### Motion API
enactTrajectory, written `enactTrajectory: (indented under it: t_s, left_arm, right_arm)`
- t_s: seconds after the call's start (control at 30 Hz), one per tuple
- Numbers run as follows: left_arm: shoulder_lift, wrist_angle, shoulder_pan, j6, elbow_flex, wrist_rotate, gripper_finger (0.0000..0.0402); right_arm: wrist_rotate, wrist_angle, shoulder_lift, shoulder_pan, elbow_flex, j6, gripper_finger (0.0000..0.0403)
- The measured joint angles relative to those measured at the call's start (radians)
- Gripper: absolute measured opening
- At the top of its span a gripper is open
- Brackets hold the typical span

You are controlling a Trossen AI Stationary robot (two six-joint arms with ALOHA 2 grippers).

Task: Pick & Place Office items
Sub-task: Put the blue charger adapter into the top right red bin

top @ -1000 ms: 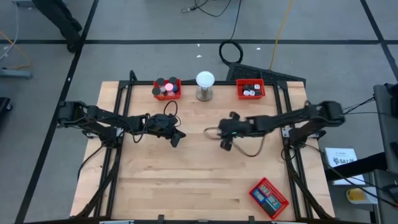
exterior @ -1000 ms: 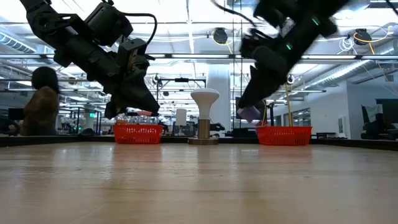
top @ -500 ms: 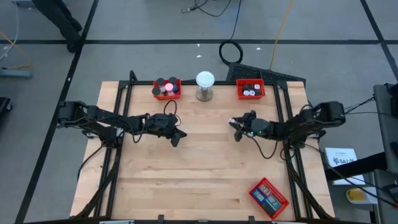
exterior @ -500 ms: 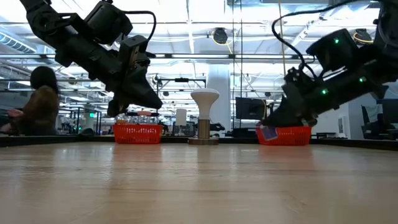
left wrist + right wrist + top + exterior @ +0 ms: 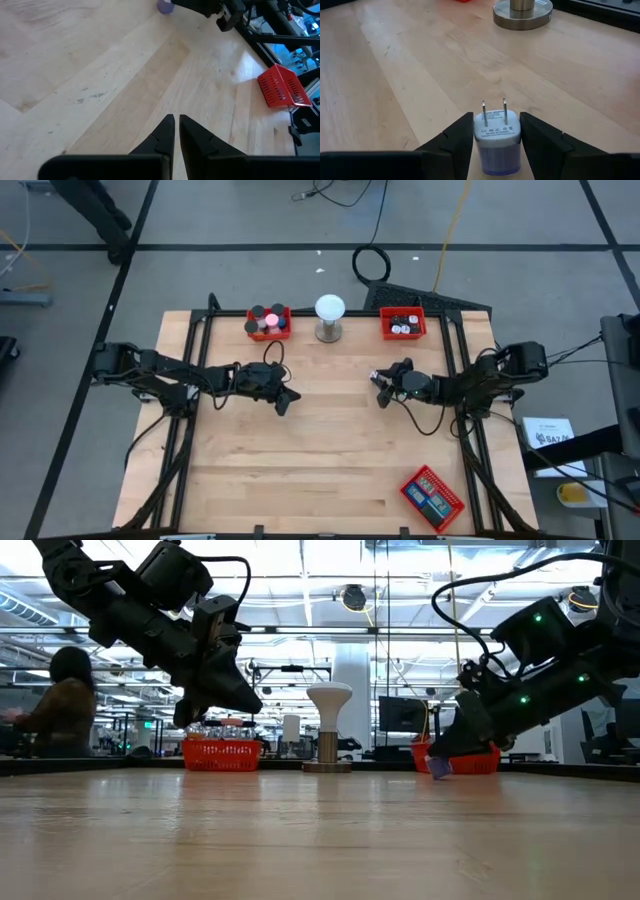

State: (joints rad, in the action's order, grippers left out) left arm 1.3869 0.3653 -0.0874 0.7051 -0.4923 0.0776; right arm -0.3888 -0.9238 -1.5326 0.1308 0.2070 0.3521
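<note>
A small lilac charger plug (image 5: 497, 137) with two metal prongs sits between the fingers of my right gripper (image 5: 497, 131), low over the right middle of the table (image 5: 381, 391). The low view shows the plug (image 5: 438, 768) tilted at tabletop height under the right gripper (image 5: 447, 752). My left gripper (image 5: 289, 402) hangs shut and empty above the left middle of the table, its fingertips together (image 5: 177, 121). Other office items lie in the red trays at the far left (image 5: 269, 323) and the far right (image 5: 402, 324). My right gripper has the plug's two flat sides (image 5: 476, 142) between its two fingers, which flank it closely with no gap showing. The fingers slant down from the table's right, and the prongs (image 5: 493, 108) point away past the fingertips. The plug's lower corner (image 5: 436, 775) is at the tabletop.
A white globe lamp on a metal base (image 5: 330, 317) stands at the far edge between the two trays. A third red tray (image 5: 432, 498) lies at the near right corner. Bare wood spreads across the middle and near left. A person (image 5: 60, 705) sits beyond the table.
My right gripper has drawn back from the table's middle toward the right edge and sunk, tipping from steep to a clear slant, with the plug between its fingers. The plug has come down from mid-air to the tabletop.
</note>
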Motion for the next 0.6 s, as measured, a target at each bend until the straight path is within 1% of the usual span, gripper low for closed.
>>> enactTrajectory:
  t_s: [0.07, 0.23, 0.33, 0.43, 0.5, 0.6]
  left_arm:
    - [0.000, 0.000, 0.000, -0.001, 0.000, 0.000, 0.0026]
    - [0.000, -0.001, 0.000, -0.019, 0.000, 0.001, 0.0026]
    - [0.000, 0.000, 0.000, -0.025, 0.000, 0.001, 0.0026]
    - [0.000, 0.003, 0.000, -0.028, 0.000, 0.001, 0.0026]
    - [0.000, 0.005, 0.000, -0.037, 0.000, 0.001, 0.0026]
    - [0.000, 0.007, 0.000, -0.070, 0.000, 0.001, 0.0026]
  right_arm:
    - [0.010, 0.013, 0.006, -0.003, 0.000, 0.007, 0.0160]
    - [0.087, 0.041, 0.029, -0.004, -0.001, 0.075, 0.0206]
    - [0.107, 0.144, 0.076, -0.004, 0.026, 0.141, 0.0235]
    - [0.107, 0.343, 0.150, -0.004, 0.100, 0.168, 0.0257]
    - [0.119, 0.549, 0.201, -0.002, 0.172, 0.171, 0.0266]
    - [0.179, 0.869, 0.238, 0.012, 0.312, 0.189, 0.0274]
